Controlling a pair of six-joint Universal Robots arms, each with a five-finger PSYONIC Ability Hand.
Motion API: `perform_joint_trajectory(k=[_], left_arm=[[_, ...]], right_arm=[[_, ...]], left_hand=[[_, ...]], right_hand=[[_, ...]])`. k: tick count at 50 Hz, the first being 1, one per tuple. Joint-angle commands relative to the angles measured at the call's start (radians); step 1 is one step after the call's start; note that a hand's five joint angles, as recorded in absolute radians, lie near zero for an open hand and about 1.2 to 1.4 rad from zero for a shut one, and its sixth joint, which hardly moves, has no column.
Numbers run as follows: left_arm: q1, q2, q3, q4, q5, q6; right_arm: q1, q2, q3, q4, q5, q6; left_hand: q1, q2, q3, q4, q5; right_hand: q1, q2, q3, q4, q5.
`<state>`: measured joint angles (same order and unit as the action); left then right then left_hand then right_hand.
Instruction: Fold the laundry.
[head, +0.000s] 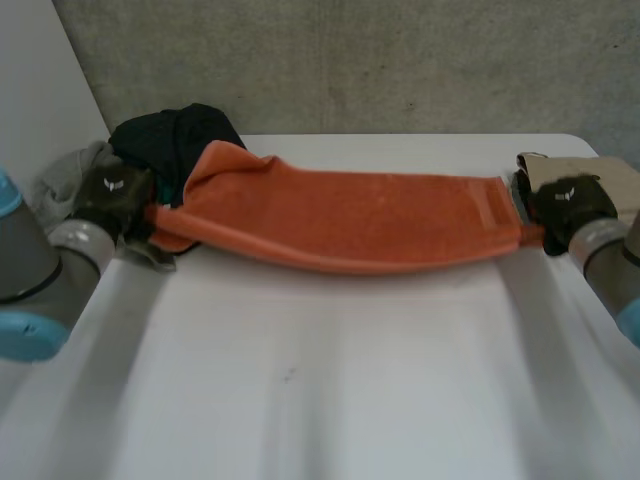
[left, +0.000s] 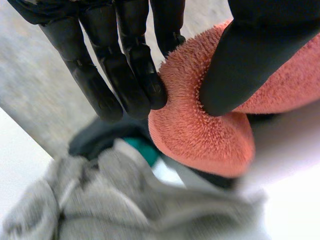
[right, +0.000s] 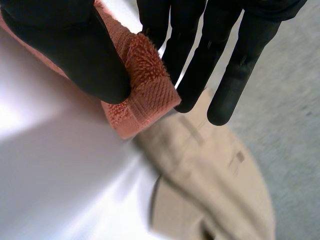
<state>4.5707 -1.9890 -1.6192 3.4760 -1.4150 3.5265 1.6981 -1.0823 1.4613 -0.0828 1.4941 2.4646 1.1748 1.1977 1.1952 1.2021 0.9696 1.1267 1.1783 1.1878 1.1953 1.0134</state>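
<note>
Orange towel is stretched between both hands over the far part of the white table. The left hand pinches its 9 o'clock end between thumb and fingers. The right hand pinches the 3 o'clock corner the same way. Dark clothes and a grey garment lie at 10 o'clock, a beige garment at 2 o'clock.

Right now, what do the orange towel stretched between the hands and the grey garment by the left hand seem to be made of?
The orange towel looks like cotton terry, matte: fuzzy loops cover it, with a flat woven band at the corner the right hand pinches. The grey garment is probably a soft knit, matte and heathered; its weave is unclear.
</note>
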Motion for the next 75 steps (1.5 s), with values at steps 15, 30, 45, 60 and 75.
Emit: perform_joint_trajectory(k=[15,30,45,60,75], left_arm=[[0.085,0.478,-0.304,-0.756,0.111,0.491],[-0.016,0.186,-0.056,-0.502,0.045,0.394],[-0.127,-0.183,0.378,-0.482,-0.163,0.298],[-0.197,-0.384,0.642,-0.485,-0.269,0.27],[-0.217,-0.346,0.61,-0.476,-0.237,0.261]], right_arm=[[-0.245,-0.476,0.395,0.477,-0.199,-0.607],[-0.187,-0.246,0.226,0.354,-0.158,-0.44],[-0.08,0.034,-0.097,0.166,-0.005,-0.194],[0.006,0.255,-0.308,0.13,0.152,-0.21],[0.011,0.136,-0.22,0.098,0.023,-0.116]], left_hand=[[0.221,0.199,0.201,0.194,0.252],[0.221,0.199,0.201,0.194,0.252],[0.221,0.199,0.201,0.194,0.252],[-0.912,-0.935,-0.933,-0.94,-0.882],[-1.0,-1.023,-1.021,-1.028,-0.97]], right_hand=[[0.27,0.218,0.208,0.201,0.208],[0.27,0.218,0.208,0.201,0.208],[0.27,0.218,0.208,0.201,0.208],[-0.845,-0.896,-0.906,-0.913,-0.906],[-0.952,-1.004,-1.013,-1.021,-1.013]])
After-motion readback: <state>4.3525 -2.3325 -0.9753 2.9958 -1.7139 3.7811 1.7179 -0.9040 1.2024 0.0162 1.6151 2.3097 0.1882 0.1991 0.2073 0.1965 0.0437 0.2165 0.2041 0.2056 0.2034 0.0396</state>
